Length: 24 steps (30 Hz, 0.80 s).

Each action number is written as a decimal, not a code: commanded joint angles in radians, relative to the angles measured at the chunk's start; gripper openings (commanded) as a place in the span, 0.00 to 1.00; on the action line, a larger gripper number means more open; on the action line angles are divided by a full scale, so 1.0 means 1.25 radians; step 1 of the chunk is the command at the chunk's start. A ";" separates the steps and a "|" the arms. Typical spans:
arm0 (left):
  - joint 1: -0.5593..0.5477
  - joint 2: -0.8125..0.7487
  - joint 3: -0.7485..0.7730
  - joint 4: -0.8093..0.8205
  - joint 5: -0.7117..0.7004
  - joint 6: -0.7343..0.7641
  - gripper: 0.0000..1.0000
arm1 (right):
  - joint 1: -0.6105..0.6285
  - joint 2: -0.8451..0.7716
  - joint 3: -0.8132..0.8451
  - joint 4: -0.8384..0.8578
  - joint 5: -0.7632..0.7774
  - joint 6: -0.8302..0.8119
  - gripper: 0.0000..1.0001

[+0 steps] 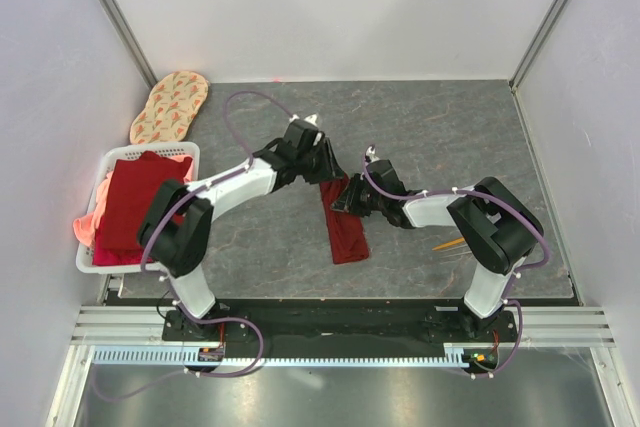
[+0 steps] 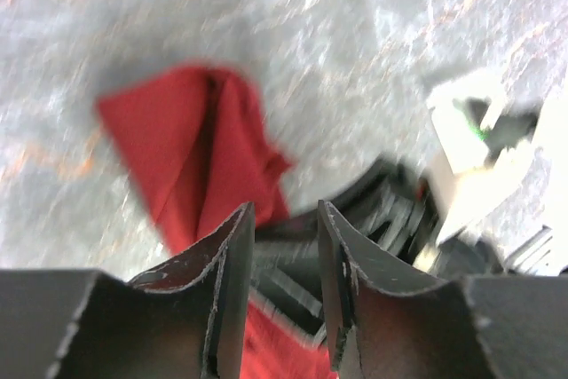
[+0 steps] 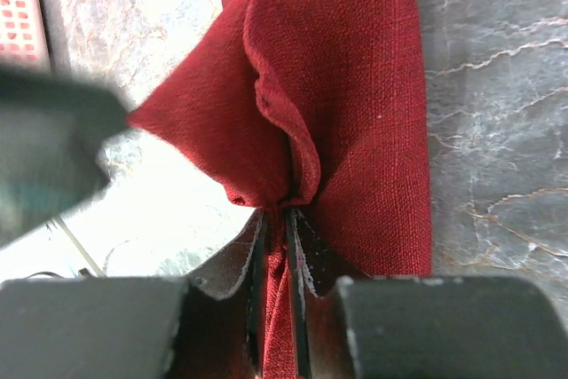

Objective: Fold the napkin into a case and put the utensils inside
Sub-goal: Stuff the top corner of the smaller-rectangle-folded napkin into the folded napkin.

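The napkin (image 1: 348, 232) lies on the desk (image 1: 470, 127) as a long narrow strip, so the folding looks partly done, but it is not yet a flat pocket. The right jaws are shut on a raised pleat of it, and the rest of the cloth (image 3: 355, 86) spreads out ahead of them. The left jaws stand narrowly parted with nothing between them, and the strip's other end (image 2: 186, 148) lies just ahead of and below them. No utensil is inside. One orange-gold utensil (image 1: 448, 243) pokes out well behind the right jaws, mostly hidden under that arm. Any other cutlery cannot be seen. The left wrist view is blurred, so the layering of the fold there is hard to read.
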 commanded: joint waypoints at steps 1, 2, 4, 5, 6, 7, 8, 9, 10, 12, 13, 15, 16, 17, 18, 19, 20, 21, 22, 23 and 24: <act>-0.002 0.073 0.100 -0.074 0.010 0.073 0.43 | 0.005 0.006 -0.016 0.051 -0.028 0.000 0.20; -0.002 0.078 0.111 -0.080 0.005 0.077 0.43 | 0.005 -0.001 -0.019 0.051 -0.025 -0.002 0.20; -0.002 0.083 0.116 -0.094 -0.011 0.077 0.44 | 0.005 -0.005 -0.021 0.050 -0.023 -0.002 0.20; -0.002 0.091 0.126 -0.101 -0.022 0.078 0.44 | 0.005 -0.008 -0.020 0.047 -0.024 -0.006 0.21; -0.002 0.096 0.132 -0.118 -0.026 0.080 0.44 | 0.005 -0.009 -0.021 0.043 -0.023 -0.008 0.21; -0.002 0.102 0.138 -0.124 -0.028 0.082 0.45 | 0.003 -0.009 -0.024 0.045 -0.024 -0.010 0.21; -0.002 0.106 0.144 -0.128 -0.030 0.087 0.45 | 0.005 -0.009 -0.024 0.046 -0.025 -0.011 0.22; -0.002 0.105 0.146 -0.135 -0.036 0.085 0.45 | 0.003 -0.008 -0.025 0.046 -0.026 -0.012 0.23; -0.004 0.104 0.147 -0.138 -0.041 0.087 0.47 | 0.003 -0.007 -0.025 0.047 -0.026 -0.013 0.23; -0.004 0.112 0.161 -0.151 -0.050 0.087 0.57 | 0.003 -0.007 -0.025 0.051 -0.028 -0.016 0.24; -0.005 0.118 0.170 -0.170 -0.053 0.087 0.57 | 0.003 -0.004 -0.025 0.051 -0.028 -0.016 0.24; -0.006 0.135 0.191 -0.181 -0.058 0.081 0.57 | 0.003 -0.002 -0.024 0.052 -0.030 -0.016 0.25; -0.007 0.139 0.196 -0.189 -0.062 0.079 0.57 | 0.003 0.001 -0.022 0.052 -0.031 -0.017 0.25; -0.007 0.144 0.207 -0.192 -0.064 0.079 0.57 | 0.003 0.001 -0.022 0.053 -0.032 -0.017 0.25; -0.009 0.159 0.214 -0.197 -0.059 0.080 0.57 | 0.002 0.001 -0.022 0.053 -0.032 -0.017 0.25; -0.010 0.166 0.223 -0.209 -0.058 0.082 0.57 | 0.003 -0.001 -0.024 0.053 -0.032 -0.018 0.25; -0.011 0.175 0.245 -0.221 -0.057 0.085 0.57 | 0.003 -0.001 -0.024 0.053 -0.032 -0.019 0.25; -0.013 0.184 0.255 -0.231 -0.054 0.087 0.56 | 0.003 -0.003 -0.024 0.052 -0.032 -0.019 0.25; -0.015 0.193 0.261 -0.236 -0.054 0.088 0.55 | 0.003 -0.004 -0.024 0.052 -0.035 -0.022 0.25; -0.015 0.194 0.265 -0.240 -0.057 0.092 0.49 | 0.002 -0.007 -0.022 0.051 -0.034 -0.024 0.25; -0.015 0.196 0.266 -0.242 -0.058 0.094 0.45 | 0.003 -0.009 -0.022 0.043 -0.032 -0.026 0.25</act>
